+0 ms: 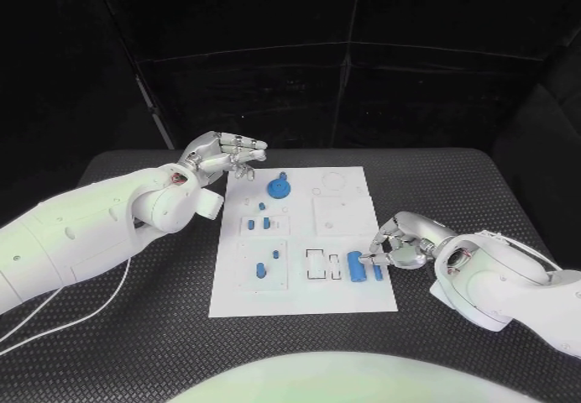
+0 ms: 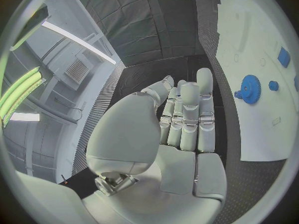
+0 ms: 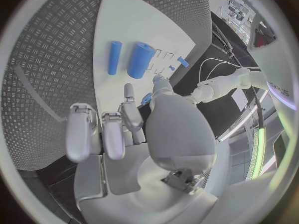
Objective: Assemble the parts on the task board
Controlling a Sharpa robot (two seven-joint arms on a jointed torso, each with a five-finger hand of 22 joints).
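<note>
The right hand [image 1: 396, 243] sits at the task board's [image 1: 345, 298] near right edge, thumb and a finger holding nothing; two blue cylinders [image 1: 356, 266] lie just beside its fingertips. A nudge could roll them off. The left hand [image 1: 224, 155] hovers with fingers together, empty, the blue gear [image 1: 280, 185] near it.

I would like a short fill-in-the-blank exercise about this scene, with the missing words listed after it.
1. The blue toothed gear lies on the white ____.
2. The silver left hand holds ____.
3. The thick blue cylinder lies nearest the robot's ____ hand.
4. The table under the board is ____ in colour.

Missing words: task board; nothing; right; black
</note>
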